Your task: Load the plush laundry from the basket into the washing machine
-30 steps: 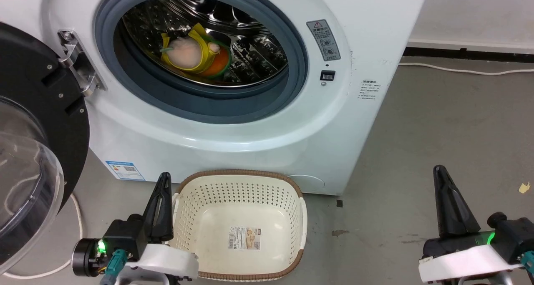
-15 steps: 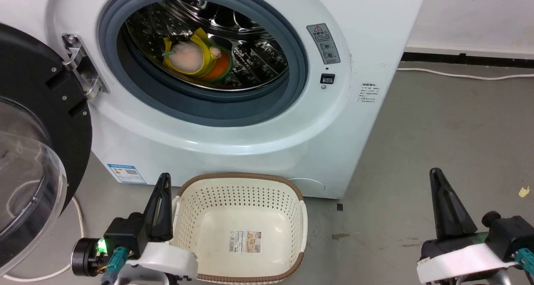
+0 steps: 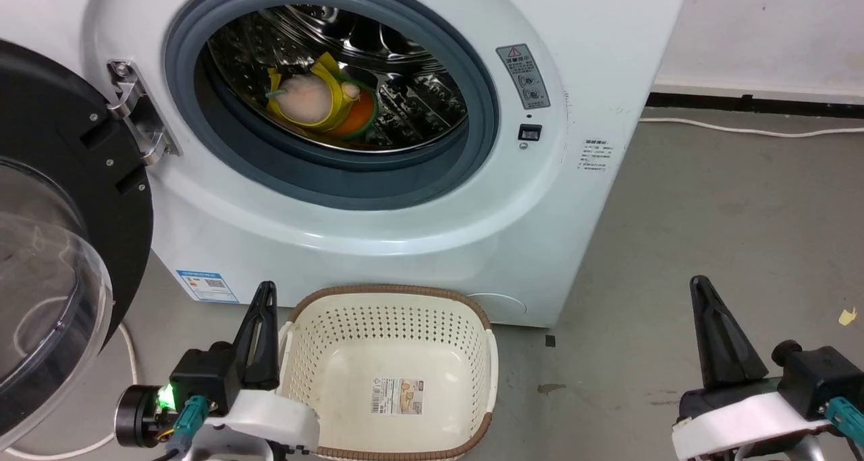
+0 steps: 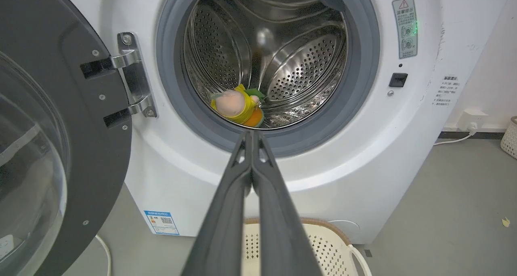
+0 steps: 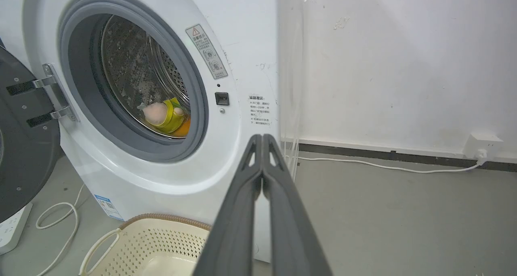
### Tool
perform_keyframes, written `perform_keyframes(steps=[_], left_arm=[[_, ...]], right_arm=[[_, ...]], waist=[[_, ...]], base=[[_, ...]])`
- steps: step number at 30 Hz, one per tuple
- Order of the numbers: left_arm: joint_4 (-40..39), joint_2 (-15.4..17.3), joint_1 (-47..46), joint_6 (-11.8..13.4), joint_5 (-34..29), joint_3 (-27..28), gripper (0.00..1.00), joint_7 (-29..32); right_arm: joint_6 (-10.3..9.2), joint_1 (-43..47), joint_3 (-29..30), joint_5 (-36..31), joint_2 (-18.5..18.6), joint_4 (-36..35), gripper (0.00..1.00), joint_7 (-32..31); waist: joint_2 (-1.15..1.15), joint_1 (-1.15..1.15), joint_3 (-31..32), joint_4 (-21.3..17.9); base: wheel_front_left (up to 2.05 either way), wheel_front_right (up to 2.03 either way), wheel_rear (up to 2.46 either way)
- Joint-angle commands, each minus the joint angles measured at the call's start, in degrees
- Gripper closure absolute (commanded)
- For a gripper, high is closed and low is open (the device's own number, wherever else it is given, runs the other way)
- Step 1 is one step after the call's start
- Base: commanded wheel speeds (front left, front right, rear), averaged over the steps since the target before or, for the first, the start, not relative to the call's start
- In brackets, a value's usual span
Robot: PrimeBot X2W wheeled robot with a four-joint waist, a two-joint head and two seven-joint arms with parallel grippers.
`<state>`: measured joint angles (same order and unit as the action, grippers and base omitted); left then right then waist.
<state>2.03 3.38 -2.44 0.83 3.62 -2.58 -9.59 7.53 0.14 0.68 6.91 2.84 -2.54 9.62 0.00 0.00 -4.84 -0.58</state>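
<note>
Grey concrete floor (image 3: 715,198) is stretching under everything, with a white wall (image 3: 763,22) behind it. On this floor one large white front-loading washing machine (image 3: 405,245) is standing, and its black-framed clear round door (image 3: 74,177) is hanging open to the left. One small plush toy (image 3: 317,102) is lying low inside the shiny steel drum (image 3: 418,96). It is showing a pale pink rounded body, yellow parts around it and an orange back with green edging. One cream-white perforated oval basket (image 3: 395,291) with a brown woven-look rim is sitting close in front of the machine, with a label (image 3: 397,387) on its bottom.

Two grippers are hovering low. The left gripper (image 3: 266,289) is just beside the basket's left wall and the right gripper (image 3: 698,287) is well apart to the right. Each is pressing its two dark fingers together with no object between them.

Compared with half a second ago, the machine and the basket are appearing a little lower in the head view, which is the camera shifting. The toy is lying in the same spot of the drum, and both grippers are staying closed.
</note>
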Motion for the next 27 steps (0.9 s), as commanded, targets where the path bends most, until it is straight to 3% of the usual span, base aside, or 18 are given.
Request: perform_keyframes(steps=[1, 27], left_arm=[[-0.30, 0.01, 0.89, -0.29, -0.37, 0.31, 1.00, 0.43], [-0.87, -0.16, 1.40, -0.47, -1.45, 1.06, 1.00, 3.47]], right_arm=[[-0.02, -0.05, -0.12, -0.68, 0.01, 0.27, 1.00, -0.42], [-0.02, -0.08, -0.30, -2.75, 0.02, 1.02, 1.00, -3.47]], waist=[[0.00, 0.00, 0.10, 0.01], [0.00, 0.00, 1.68, 0.20]], base=[[0.00, 0.00, 0.00], [0.00, 0.00, 0.00]])
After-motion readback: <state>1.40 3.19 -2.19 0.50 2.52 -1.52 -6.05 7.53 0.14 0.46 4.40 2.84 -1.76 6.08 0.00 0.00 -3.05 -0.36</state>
